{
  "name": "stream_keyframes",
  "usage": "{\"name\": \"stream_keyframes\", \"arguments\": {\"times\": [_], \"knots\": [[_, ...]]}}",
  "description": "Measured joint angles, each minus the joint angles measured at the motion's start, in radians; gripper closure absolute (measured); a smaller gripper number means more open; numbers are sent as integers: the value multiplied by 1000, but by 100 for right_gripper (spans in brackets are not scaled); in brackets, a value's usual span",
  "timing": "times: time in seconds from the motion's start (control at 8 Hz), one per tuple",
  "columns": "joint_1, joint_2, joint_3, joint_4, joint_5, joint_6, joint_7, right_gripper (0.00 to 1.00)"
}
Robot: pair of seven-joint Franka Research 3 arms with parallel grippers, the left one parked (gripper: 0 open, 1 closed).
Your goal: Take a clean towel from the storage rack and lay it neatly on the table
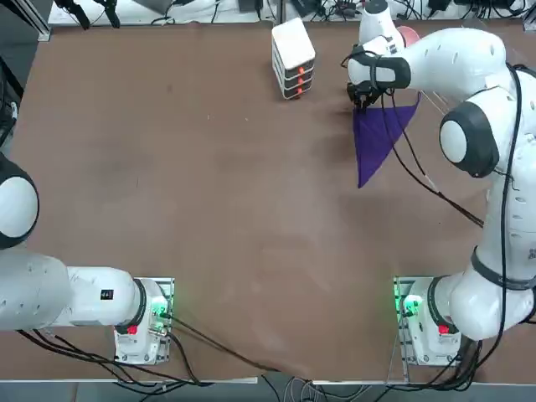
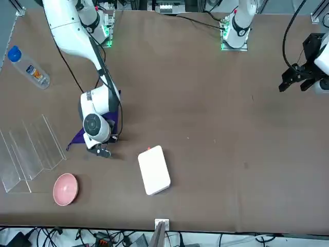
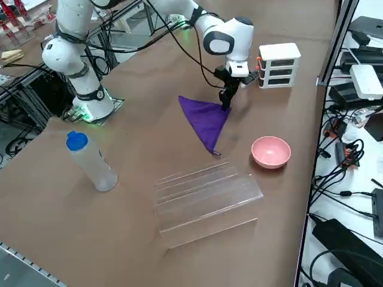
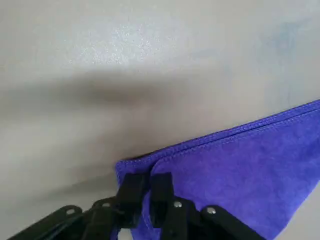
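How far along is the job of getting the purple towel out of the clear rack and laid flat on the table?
Done: the deep purple cloth towel is off the clear acrylic rack, lying folded on the brown table. In hand: right gripper pinches its corner. Left: spreading it flat.

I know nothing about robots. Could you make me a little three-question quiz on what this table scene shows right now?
1. True or false: the purple towel hangs on the clear storage rack.
2. What are the fingers of the right gripper doing? A) spread wide above the pink bowl; B) pinched on a corner of the towel; C) holding the bottle.
3. What stands on the table near the gripper, across from the bowl?

Key:
1. False: it lies on the table, folded to a triangle, and the rack holds nothing.
2. B.
3. The white stacked box with orange marks.
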Motion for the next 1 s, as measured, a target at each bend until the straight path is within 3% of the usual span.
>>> {"name": "stream_keyframes", "arguments": {"times": [0.12, 0.5, 0.75, 1.0], "knots": [[0, -4, 0, 0, 0, -3, 0, 97], [-7, -42, -3, 3, -5, -79, -7, 98], [-22, -86, -11, 4, -16, -245, -60, 98], [-34, -97, -44, -5, -37, -381, -138, 98]]}}
